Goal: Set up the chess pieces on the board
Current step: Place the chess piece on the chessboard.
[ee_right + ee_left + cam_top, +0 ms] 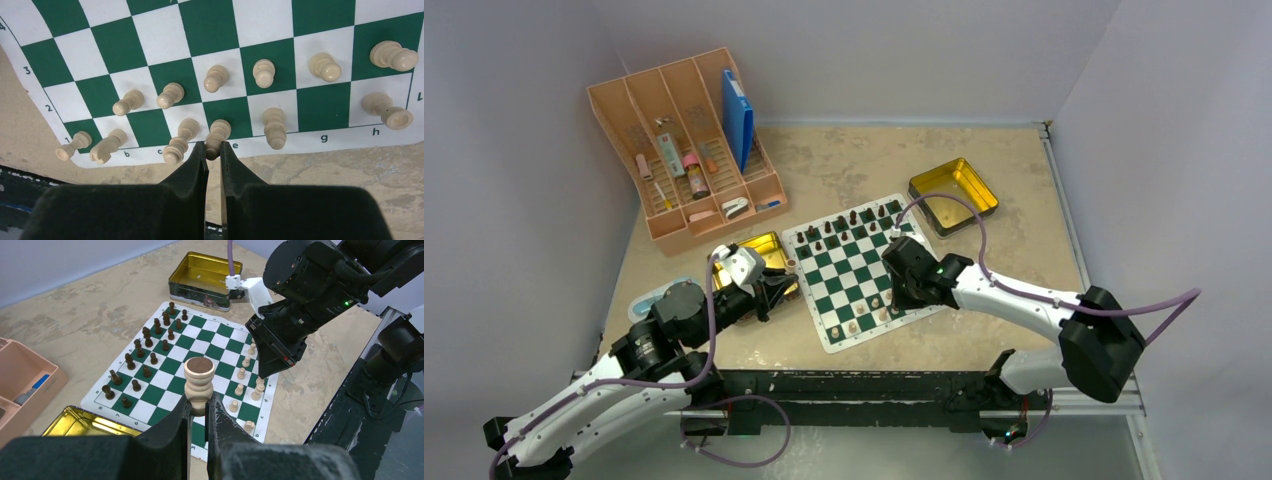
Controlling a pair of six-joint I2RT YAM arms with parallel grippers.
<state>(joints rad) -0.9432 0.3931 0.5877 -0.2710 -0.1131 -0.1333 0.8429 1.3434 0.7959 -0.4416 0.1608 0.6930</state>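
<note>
The left fingers (pixel 172 430) clench a tan chess piece (pixel 199 382) aloft; the right fingers (pixel 196 162) pinch a second chess piece (pixel 218 134) on the board (pixel 320 107), in the near row.

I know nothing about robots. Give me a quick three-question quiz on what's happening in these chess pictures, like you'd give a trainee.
1. True or false: the left gripper holds a dark brown chessman.
2. The right gripper is shut on: A a coin; B a light chessman at the board's near row; C nothing.
3. Fill in: seen from the arms, the dark pieces stand on the board's ___ side.
Key: 1 false, it grips a tan piece; 2 B; 3 far.
</note>
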